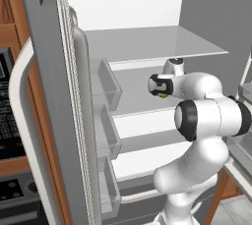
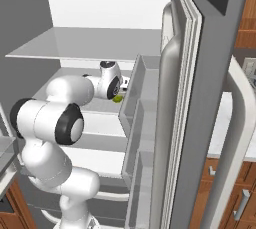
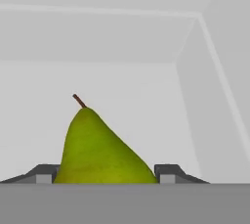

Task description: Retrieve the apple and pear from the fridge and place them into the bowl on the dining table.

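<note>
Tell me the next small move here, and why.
Probably finish closing the gripper on the pear. In the hand view the pear sits squarely between the two fingertips, which flank its base on the fridge shelf, so a squeeze should secure it before lifting out.

I see the pear (image 3: 100, 152) yellow-green with a brown stem, the fridge (image 1: 49, 96) grey outside, white shelves inside, dark fingers (image 3: 168, 171).

Even, bright, rendered light; soft shading under fridge (image 1: 147, 47) shelves; no glare; slightly coarse, blocky edges
</note>
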Available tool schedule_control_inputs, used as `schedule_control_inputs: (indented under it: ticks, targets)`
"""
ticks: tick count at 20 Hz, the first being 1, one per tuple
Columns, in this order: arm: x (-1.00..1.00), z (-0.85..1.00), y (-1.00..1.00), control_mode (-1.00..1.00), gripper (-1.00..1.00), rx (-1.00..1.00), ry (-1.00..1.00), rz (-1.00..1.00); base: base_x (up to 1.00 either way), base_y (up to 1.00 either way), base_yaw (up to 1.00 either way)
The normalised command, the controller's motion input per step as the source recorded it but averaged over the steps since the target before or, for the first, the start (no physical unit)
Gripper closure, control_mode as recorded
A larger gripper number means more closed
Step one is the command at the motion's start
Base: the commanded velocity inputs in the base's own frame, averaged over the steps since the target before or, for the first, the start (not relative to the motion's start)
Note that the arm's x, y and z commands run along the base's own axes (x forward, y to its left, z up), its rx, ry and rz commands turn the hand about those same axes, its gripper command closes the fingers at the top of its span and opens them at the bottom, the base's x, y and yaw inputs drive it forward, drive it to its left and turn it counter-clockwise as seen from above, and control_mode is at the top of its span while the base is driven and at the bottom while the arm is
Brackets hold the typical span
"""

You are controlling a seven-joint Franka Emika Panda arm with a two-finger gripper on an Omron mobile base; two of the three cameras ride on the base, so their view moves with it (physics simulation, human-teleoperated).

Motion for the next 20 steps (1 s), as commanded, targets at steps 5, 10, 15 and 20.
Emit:
schedule_control_inputs:
  ticks: [5, 10, 15, 20]
  targets:
    - [-0.87, -0.19, -0.09, -1.0, 1.0, 0.01, -0.13, 0.0, 0.0, 0.0, 0.0]
    - [-1.0, 0.68, -0.1, -1.0, 1.0, 0.01, -0.41, 0.0, 0.0, 0.0, 0.0]
    - [-1.0, 1.0, -0.11, -1.0, 1.0, 0.0, -0.37, 0.0, 0.0, 0.0, 0.0]
    - [-1.0, 0.96, 0.0, -1.0, 1.0, 0.0, -0.26, 0.02, 0.0, 0.0, 0.0]
